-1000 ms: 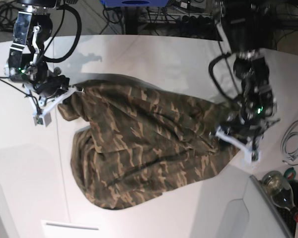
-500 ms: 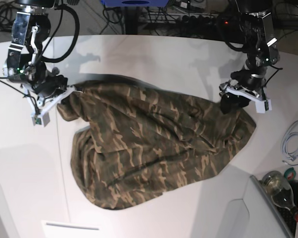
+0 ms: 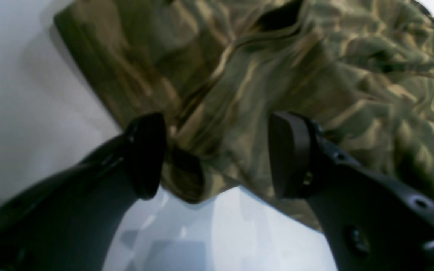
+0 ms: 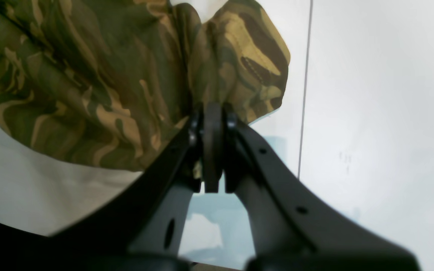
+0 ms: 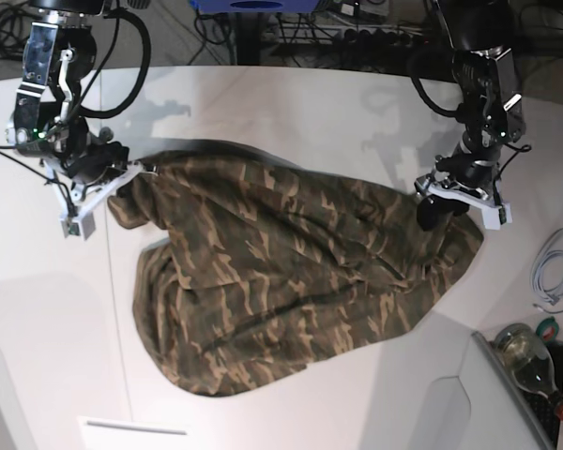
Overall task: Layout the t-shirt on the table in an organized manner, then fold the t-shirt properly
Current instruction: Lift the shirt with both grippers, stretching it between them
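Note:
The camouflage t-shirt (image 5: 291,272) lies crumpled and spread across the white table (image 5: 291,103). In the base view my right gripper (image 5: 131,176) is at the shirt's far left corner. The right wrist view shows this gripper (image 4: 211,113) shut on a fold of the t-shirt (image 4: 89,75), which bunches up from the grip. My left gripper (image 5: 450,204) hovers at the shirt's right edge. The left wrist view shows it (image 3: 217,154) open, its black pads (image 3: 288,154) straddling the edge of the t-shirt (image 3: 315,75) without pinching it.
A white cable (image 5: 554,272) lies at the table's right edge, with a glass bottle (image 5: 530,361) and a grey bin (image 5: 507,403) below it. Dark cables (image 5: 357,33) run behind the table. A thin seam (image 4: 304,94) crosses the tabletop near my right gripper.
My left gripper left the shirt's lower right corner, rose toward the far side, then came slightly back down onto the right edge. That corner now lies spread out. The right arm held still.

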Tool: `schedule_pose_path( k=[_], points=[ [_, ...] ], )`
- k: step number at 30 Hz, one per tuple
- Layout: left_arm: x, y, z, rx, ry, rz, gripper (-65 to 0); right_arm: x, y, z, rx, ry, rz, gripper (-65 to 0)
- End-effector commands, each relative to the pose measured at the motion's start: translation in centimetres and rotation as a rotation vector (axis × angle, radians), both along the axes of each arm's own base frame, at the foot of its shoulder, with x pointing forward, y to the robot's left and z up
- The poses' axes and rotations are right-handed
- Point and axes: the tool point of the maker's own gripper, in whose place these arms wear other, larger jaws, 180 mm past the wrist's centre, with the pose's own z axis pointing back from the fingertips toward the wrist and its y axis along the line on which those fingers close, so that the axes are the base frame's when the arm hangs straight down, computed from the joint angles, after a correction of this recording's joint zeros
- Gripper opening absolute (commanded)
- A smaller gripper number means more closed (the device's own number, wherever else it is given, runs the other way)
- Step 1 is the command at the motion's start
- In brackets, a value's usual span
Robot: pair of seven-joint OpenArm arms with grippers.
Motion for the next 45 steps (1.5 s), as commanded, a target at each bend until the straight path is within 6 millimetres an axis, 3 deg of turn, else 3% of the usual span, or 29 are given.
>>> schedule_pose_path(
  k=[1, 4, 10, 13, 16, 20, 27, 33, 36, 42, 45],
  points=[
    [1.3, 0.5, 1.6, 0.009, -0.06, 0.001, -24.8, 1.1, -0.2, 1.0, -0.003, -0.046, 0.003, -65.0],
    [1.3, 0.4, 1.7, 0.008, -0.06, 0.0, -26.3, 1.2, -0.2, 1.1, -0.003, -0.05, 0.003, -65.0],
    [1.2, 0.4, 1.6, 0.007, -0.057, 0.0, -54.3, 1.3, -0.2, 1.1, -0.003, -0.051, 0.003, -65.0],
    [1.3, 0.4, 1.7, 0.003, -0.061, 0.001, -64.5, 1.3, -0.2, 1.1, -0.003, -0.051, 0.003, -65.0],
    [1.6, 0.3, 3.1, 0.021, -0.092, -0.012, -65.0, 1.3, -0.1, 1.1, -0.002, -0.051, 0.003, -65.0],
    [0.4, 0.0, 4.4, 0.053, -0.041, -0.071, -65.0, 0.8, -0.2, 0.7, 0.005, -0.038, -0.015, -65.0],
    [-3.4, 4.1, 6.5, 0.121, 0.046, -0.015, -65.0, -1.4, 1.2, -0.7, 0.054, 0.003, -0.106, -65.0],
    [-3.0, 4.9, 10.1, 0.198, -0.024, -0.012, -65.0, -1.3, 1.7, 0.3, 0.071, 0.021, -0.131, -65.0],
    [-2.2, 4.9, 9.8, 0.18, -0.027, -0.006, -65.0, 1.2, 1.8, 1.2, 0.08, -0.007, -0.156, -65.0],
    [-2.0, 4.9, 7.2, 0.113, 0.02, 0.019, -65.0, 7.7, 2.8, 2.4, 0.086, -0.035, -0.152, -65.0],
    [-1.9, 5.0, 7.0, 0.108, 0.024, 0.022, -65.0, 9.4, 3.3, 2.4, 0.098, 0.028, -0.181, -65.0]
  ],
)
